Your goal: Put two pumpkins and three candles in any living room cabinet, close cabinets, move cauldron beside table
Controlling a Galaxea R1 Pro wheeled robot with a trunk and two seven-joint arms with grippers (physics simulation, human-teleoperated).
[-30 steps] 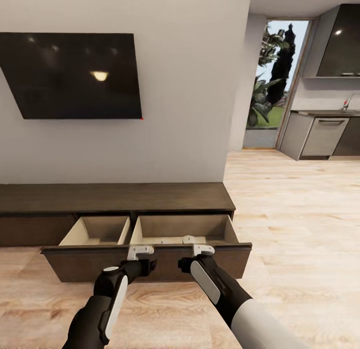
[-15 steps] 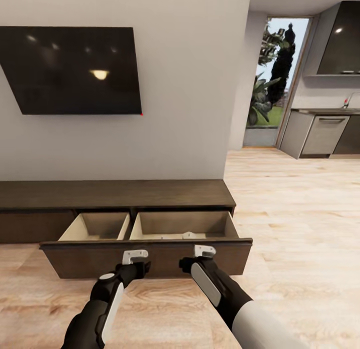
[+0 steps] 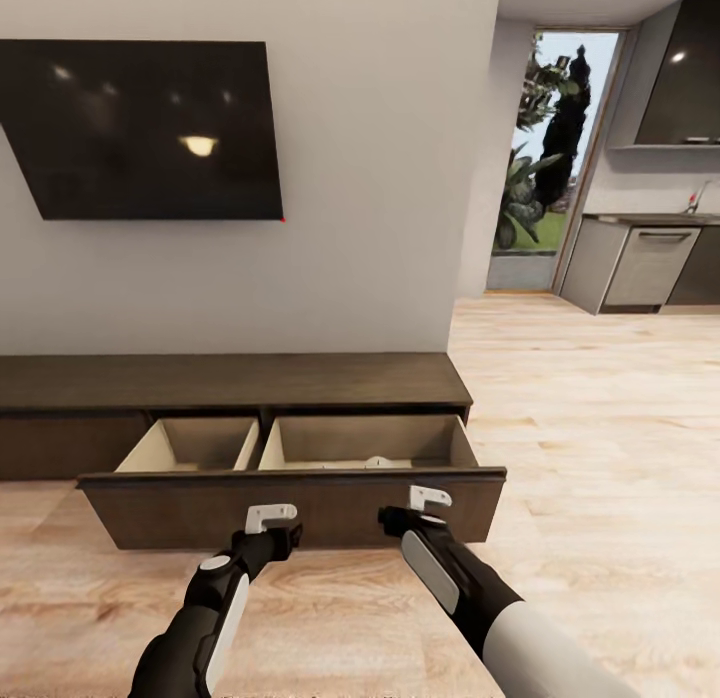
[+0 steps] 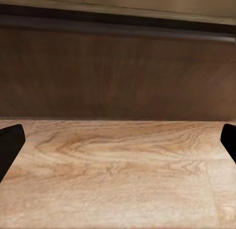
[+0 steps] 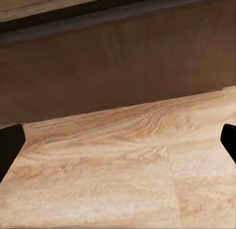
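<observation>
The cabinet (image 3: pixel 235 383) stands against the wall, its drawer front (image 3: pixel 290 506) pulled out. Left end effector (image 3: pixel 271 519) and right end effector (image 3: pixel 428 500) hover just before that front, both released. Push squarely and evenly with both, so the drawer slides shut.

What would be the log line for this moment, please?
cabinet: drawer open, whitish item inside | left gripper: open, facing drawer front | right gripper: open, facing drawer front | holding: nothing
</observation>
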